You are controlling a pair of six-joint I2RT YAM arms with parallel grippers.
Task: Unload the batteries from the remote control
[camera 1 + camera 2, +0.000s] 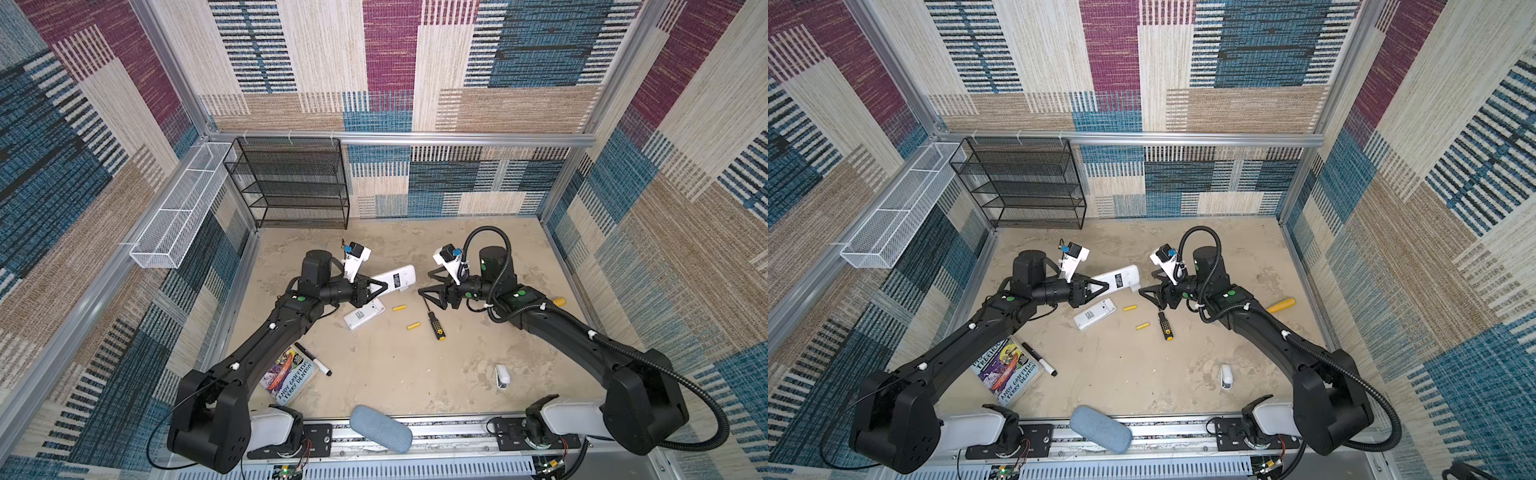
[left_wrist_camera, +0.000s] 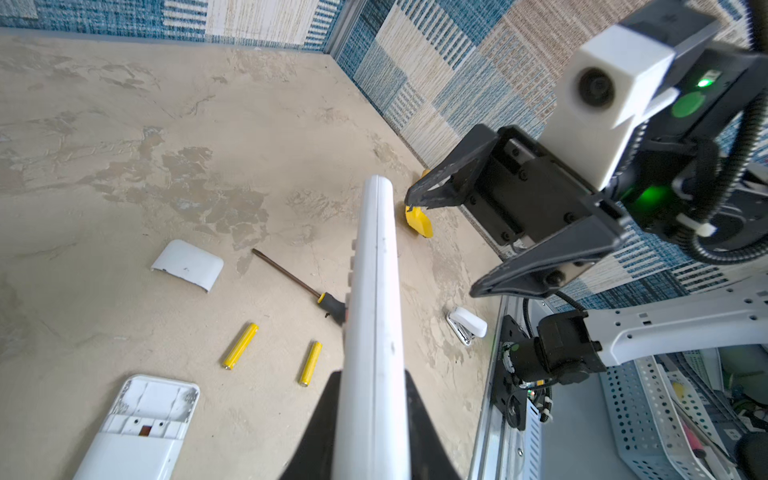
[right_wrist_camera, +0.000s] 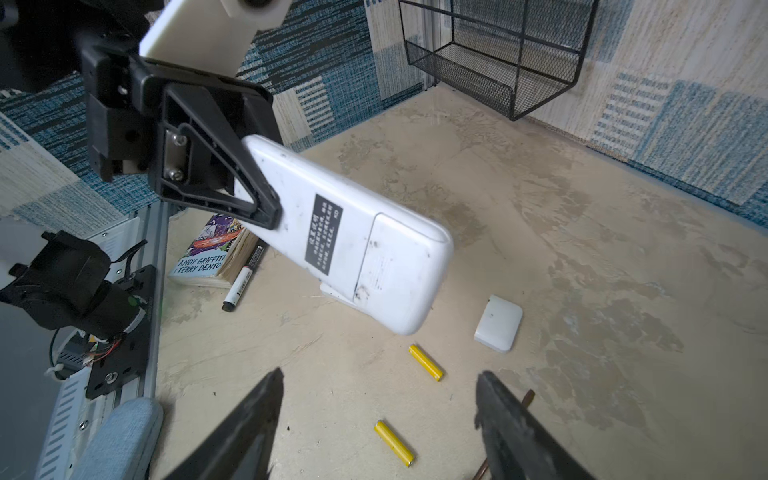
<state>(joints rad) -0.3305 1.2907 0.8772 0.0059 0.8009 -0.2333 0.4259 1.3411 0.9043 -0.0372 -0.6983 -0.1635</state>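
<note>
My left gripper (image 1: 383, 286) is shut on one end of a white remote control (image 1: 394, 279), held above the table with its back facing up. In the right wrist view, the remote control (image 3: 353, 237) has its battery cover (image 3: 399, 257) on. My right gripper (image 1: 426, 282) stands open just right of the remote's free end, apart from it and with nothing between its fingers. Two yellow batteries (image 1: 399, 308) (image 1: 413, 326) lie on the table below. In the right wrist view these batteries (image 3: 425, 362) (image 3: 393, 449) lie under the open right gripper (image 3: 380, 376).
A second white remote (image 1: 363, 316) lies under the held one, its compartment open, and a loose cover (image 3: 498, 323) lies nearby. A screwdriver (image 1: 434, 322) lies right of the batteries. A book (image 1: 289, 374), a marker (image 1: 313, 359), a small white object (image 1: 502, 376) and a black rack (image 1: 291, 183) stand around.
</note>
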